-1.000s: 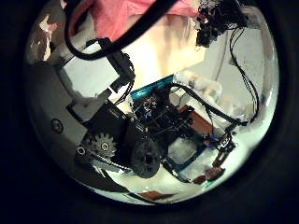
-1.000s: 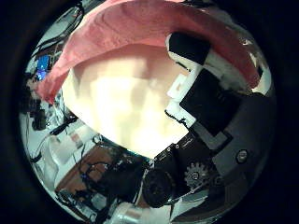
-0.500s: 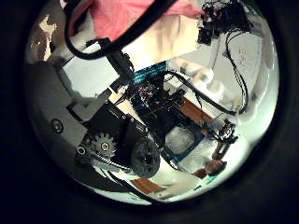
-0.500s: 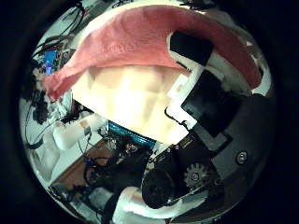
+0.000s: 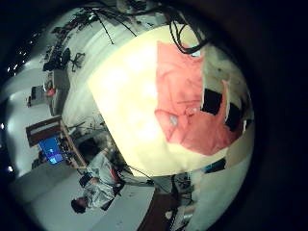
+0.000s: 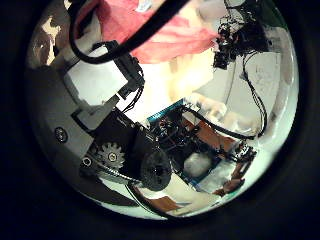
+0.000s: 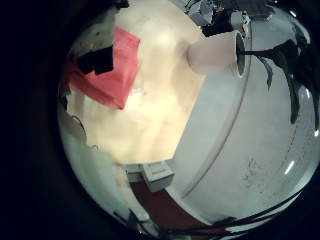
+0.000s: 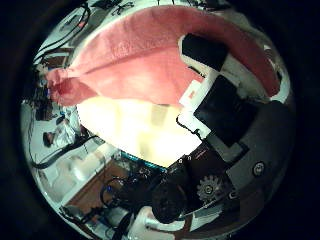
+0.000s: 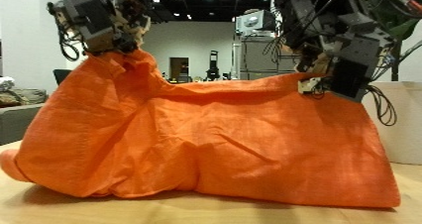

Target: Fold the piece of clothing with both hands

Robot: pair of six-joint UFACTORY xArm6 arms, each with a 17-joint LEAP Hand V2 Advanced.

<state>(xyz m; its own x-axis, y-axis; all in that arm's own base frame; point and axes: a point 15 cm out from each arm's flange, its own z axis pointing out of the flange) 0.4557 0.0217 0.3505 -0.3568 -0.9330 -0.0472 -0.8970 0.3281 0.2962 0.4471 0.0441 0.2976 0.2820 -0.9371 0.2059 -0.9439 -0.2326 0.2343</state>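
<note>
Both robot hands pinch the orange garment (image 9: 211, 135) aloft, left robot hand (image 9: 103, 18) and right robot hand (image 9: 337, 46) at its top corners; hem drags on the counter (image 9: 198, 212). Fold barely begun, I'd say.

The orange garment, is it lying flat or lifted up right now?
Lifted: both hands hold the orange garment by its top edge, its lower edge resting on the table.

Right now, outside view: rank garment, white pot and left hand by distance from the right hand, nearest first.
1. Garment: its top edge is pinched in the right hand, so they touch.
2. White pot: just below that hand, beside the garment's edge.
3. Left hand: across the whole spread garment, holding its other top corner.
</note>
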